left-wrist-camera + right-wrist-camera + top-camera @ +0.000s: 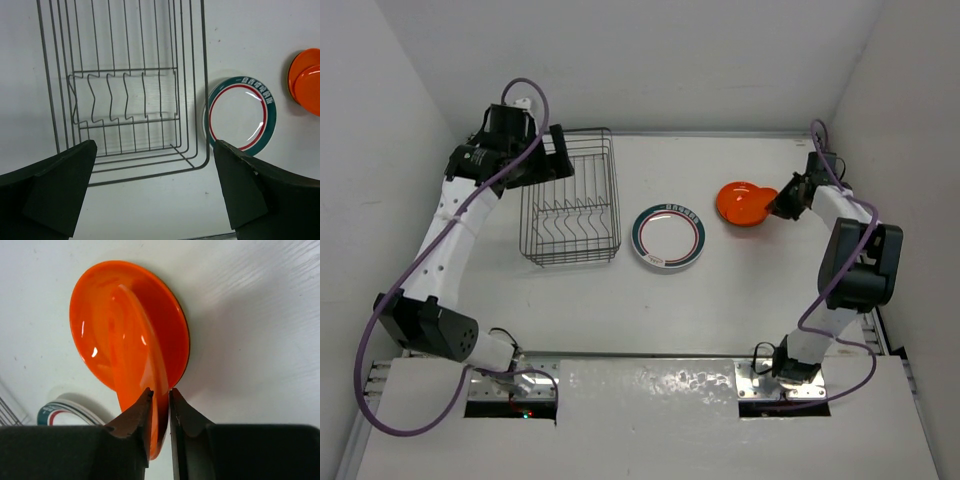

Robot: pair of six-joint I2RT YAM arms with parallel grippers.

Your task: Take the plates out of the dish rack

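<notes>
The dish rack (616,192) stands at the left with no plate showing between its prongs; the left wrist view looks down into it (205,100). My left gripper (556,152) hangs open and empty over the rack's far end (155,146). The white plate with teal-and-red rim (668,237) lies flat mid-table (241,115). My right gripper (780,205) is shut on the rim of an orange plate (137,375), held tilted (160,392) over a second orange plate (172,325) lying flat (735,205). The yellow-gold and red-motif plates are out of view.
White walls close the table at the back, left and right. The white plate's rim shows at the lower left of the right wrist view (60,410). The orange plates lie near the right wall.
</notes>
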